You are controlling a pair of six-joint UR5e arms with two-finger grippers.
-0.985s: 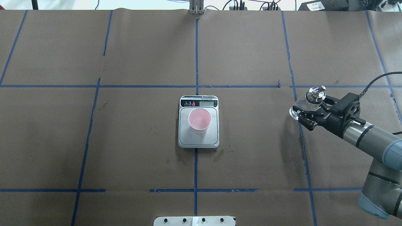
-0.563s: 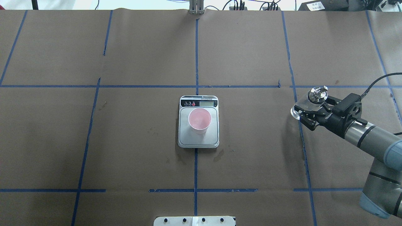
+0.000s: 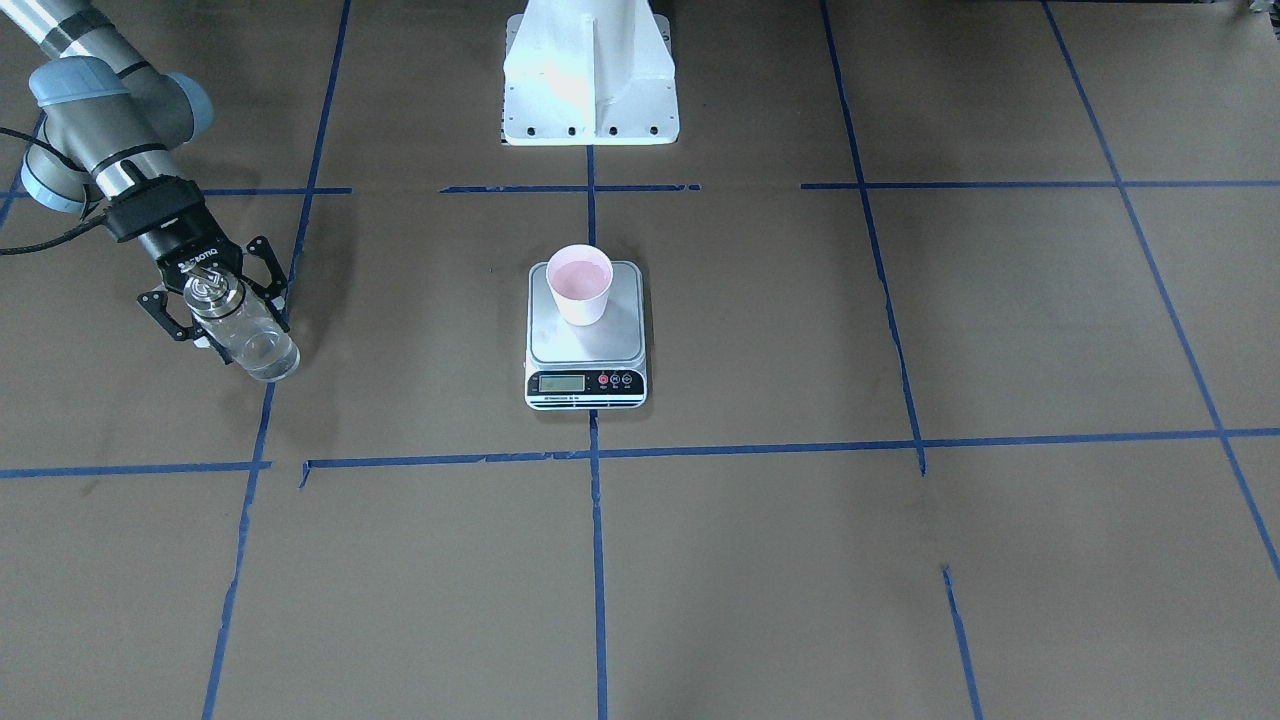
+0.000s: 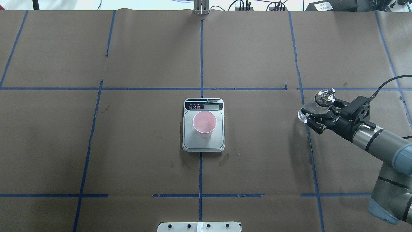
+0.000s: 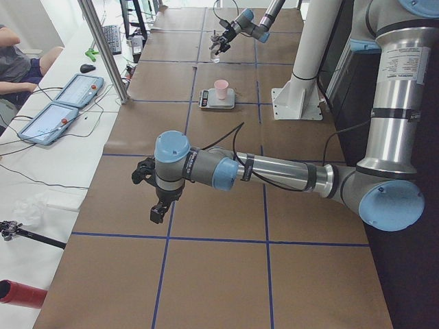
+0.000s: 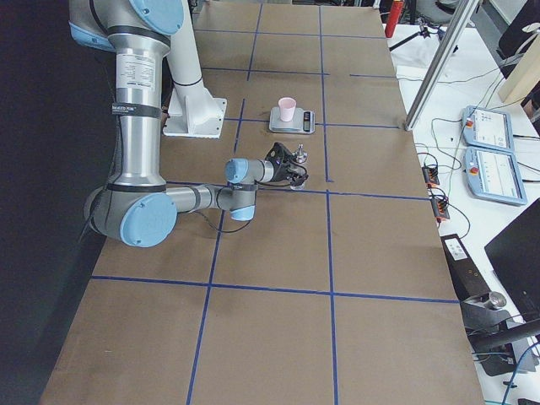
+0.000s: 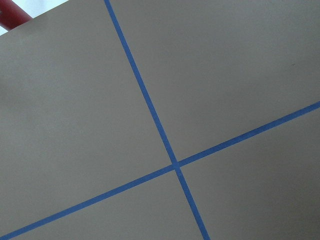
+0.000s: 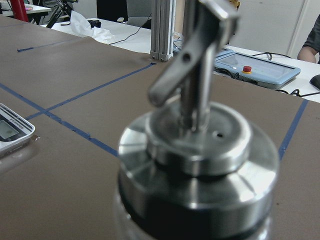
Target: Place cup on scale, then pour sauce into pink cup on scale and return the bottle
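So here's where I'm at: my right gripper (image 4: pixel 309 117) is clamped on the bottle (image 4: pixel 315 104), one finger on either side of the glass body just under the silver cap (image 8: pixel 195 150). The bottle is upright, long axis vertical, spout on top. I honestly can't tell from any angle whether its base is resting on the table (image 4: pixel 257 167) or hanging just clear of it. It's over on my right side, right by a blue tape line (image 4: pixel 311 151). The cup (image 4: pixel 204 123) stands upright on the scale (image 4: pixel 203 144) at the centre of the table, which is off to my left from the jaws and well apart. On my wrist cam a corner of the scale only just peeks in at the left edge, so the cup is sideways-on to my grip, not ahead of it. My guess is I let go of the bottle right here. The cup's mouth is narrower than the platform. Can't say whether there's any sauce in the cup, the inside just looks pink. My left gripper (image 5: pixel 159 207) is parked way down at its own end, far from both. It's open, but it's clearly not the arm for this.
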